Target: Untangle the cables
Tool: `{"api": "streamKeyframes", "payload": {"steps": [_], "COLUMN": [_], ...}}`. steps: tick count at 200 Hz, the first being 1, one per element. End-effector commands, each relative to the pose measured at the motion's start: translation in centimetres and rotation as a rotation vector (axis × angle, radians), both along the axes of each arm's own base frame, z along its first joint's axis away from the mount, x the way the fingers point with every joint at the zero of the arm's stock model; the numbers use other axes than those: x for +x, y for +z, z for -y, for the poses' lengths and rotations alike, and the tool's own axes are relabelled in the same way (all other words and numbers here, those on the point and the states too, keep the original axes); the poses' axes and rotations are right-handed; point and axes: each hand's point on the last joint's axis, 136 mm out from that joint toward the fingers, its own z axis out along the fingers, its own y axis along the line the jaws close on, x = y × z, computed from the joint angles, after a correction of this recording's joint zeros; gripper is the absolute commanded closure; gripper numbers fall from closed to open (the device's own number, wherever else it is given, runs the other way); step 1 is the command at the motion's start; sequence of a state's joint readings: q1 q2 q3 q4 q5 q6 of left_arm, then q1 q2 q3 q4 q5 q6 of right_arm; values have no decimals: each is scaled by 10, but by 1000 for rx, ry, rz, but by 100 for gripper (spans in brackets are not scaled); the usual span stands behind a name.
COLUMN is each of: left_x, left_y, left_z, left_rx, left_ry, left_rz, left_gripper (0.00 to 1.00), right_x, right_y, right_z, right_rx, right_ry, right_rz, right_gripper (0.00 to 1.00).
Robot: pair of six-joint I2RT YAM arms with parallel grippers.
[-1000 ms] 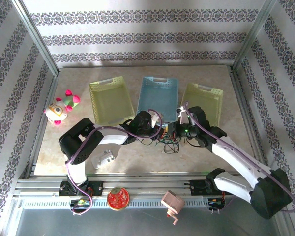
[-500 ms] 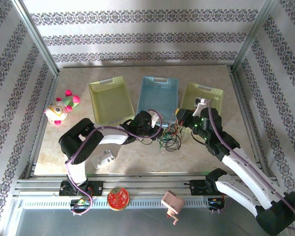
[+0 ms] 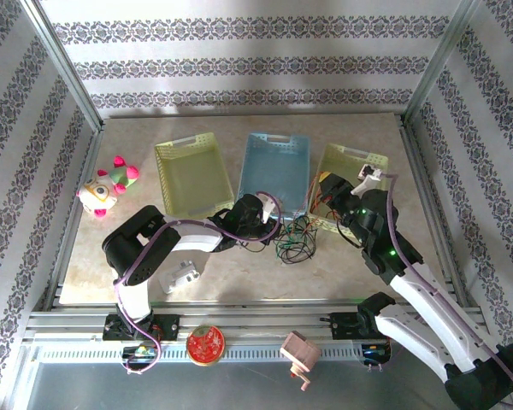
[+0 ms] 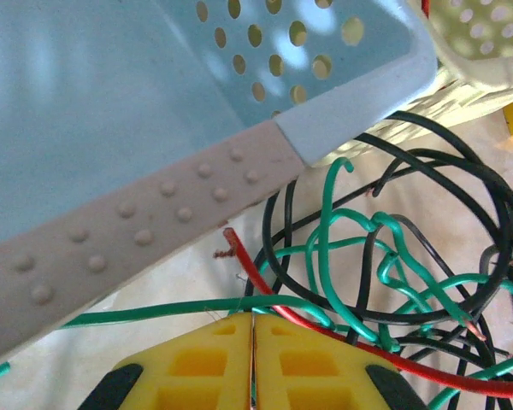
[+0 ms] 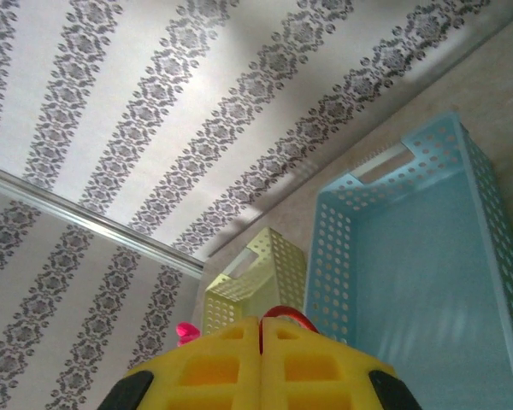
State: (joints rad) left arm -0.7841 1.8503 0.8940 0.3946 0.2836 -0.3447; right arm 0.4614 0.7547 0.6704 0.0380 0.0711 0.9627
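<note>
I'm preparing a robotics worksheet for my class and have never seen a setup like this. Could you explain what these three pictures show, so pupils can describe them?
These are two robot arms bolted at the near edge of a table. The wide picture comes from a camera above and behind them. The two close-ups come from a camera on each wrist, so the yellow blocks at the bottom are that arm's own jaws. On the table lie a blue basket, two yellow-green baskets, a plush toy and a tangle of cables, red, green and black. The left gripper is at the tangle, closed, seemingly pinching a green cable. The right gripper, near the right-hand basket, is closed on a red cable.
</note>
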Motion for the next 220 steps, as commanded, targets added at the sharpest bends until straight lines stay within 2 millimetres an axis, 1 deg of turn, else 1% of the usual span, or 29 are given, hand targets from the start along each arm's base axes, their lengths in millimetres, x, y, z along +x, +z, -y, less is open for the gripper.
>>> {"api": "streamKeyframes", "payload": {"steps": [1,32,58,82,118,134,152,159,180,190,201,220], "left_x": [-2,-1,-2,-2,-3,-3,-3,-3,-3,-3,-4,-4], "left_y": [-3,-5,-5,-6,-5,-6,-6,-5,-5,-5,-4,-3], "left_z": [-2,-4,-6,-8,-10,-11,-12,-11,-10,-9,-9,-9], "left_rx": [30,39,47,51,59,65,66,65,64,64,66,70], "left_ry": [-5,1,4,9,13,15,14,12,8,7,4,7], "left_rz": [6,7,12,16,23,24,25,28,29,31,36,44], "left_gripper": [91,91,91,91,91,91,91,91,91,91,91,91], "right_x": [0,-3,-5,-6,-11,-11,-5,-2,7,11,17,29], "right_y": [42,79,105,120,146,154,153,152,141,134,124,99], "right_z": [9,19,28,38,62,70,71,67,51,48,50,64], "right_rx": [-24,-128,-154,-147,-113,-89,-44,-36,-44,-50,-65,-115], "right_ry": [-36,-75,-104,-131,-198,-206,-174,-146,-54,-41,-56,-129], "right_rz": [107,204,264,299,373,383,368,357,303,279,245,165], "right_gripper": [100,100,100,100,100,100,100,100,100,100,100,100]}}
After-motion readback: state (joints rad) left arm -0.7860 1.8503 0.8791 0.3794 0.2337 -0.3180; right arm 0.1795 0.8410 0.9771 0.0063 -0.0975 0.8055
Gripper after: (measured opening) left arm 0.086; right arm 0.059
